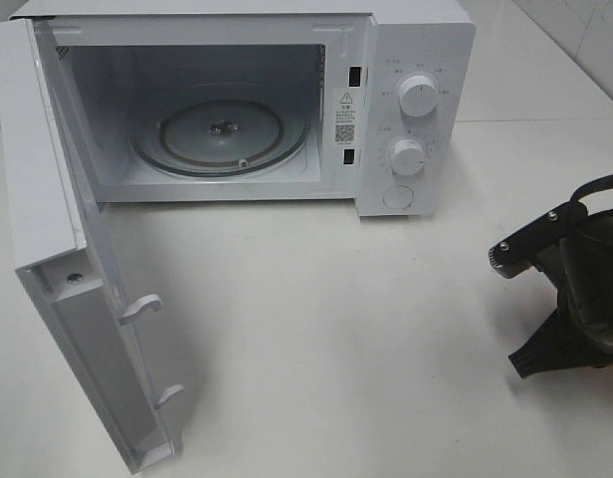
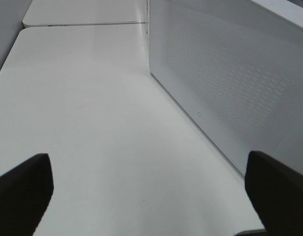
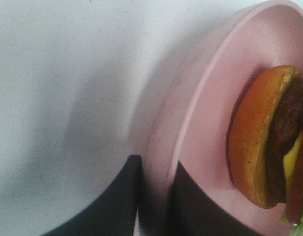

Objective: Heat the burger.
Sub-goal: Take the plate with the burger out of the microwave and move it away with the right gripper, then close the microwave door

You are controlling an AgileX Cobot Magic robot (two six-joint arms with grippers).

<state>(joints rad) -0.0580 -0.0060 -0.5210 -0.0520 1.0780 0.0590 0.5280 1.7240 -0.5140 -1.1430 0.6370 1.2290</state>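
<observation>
1 burger (image 3: pixel 269 142) on pink plate (image 3: pixel 200 108), right end effector (image 3: pixel 156 196) pinching plate rim

1 burger (image 3: pixel 269 142), 1 pink plate (image 3: pixel 200 123), 1 microwave (image 1: pixel 426 40) with 2 knobs (image 1: pixel 418 97), 1 table (image 1: pixel 336 339)

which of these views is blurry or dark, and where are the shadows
Exterior high: sharp and evenly lit, soft shadow under the open microwave door. Left wrist: clear on the table, its tool dark and soft-edged at the frame corners. Right wrist: close and blurred, the plate casting a grey shadow, the burger cut by the frame edge.
</observation>
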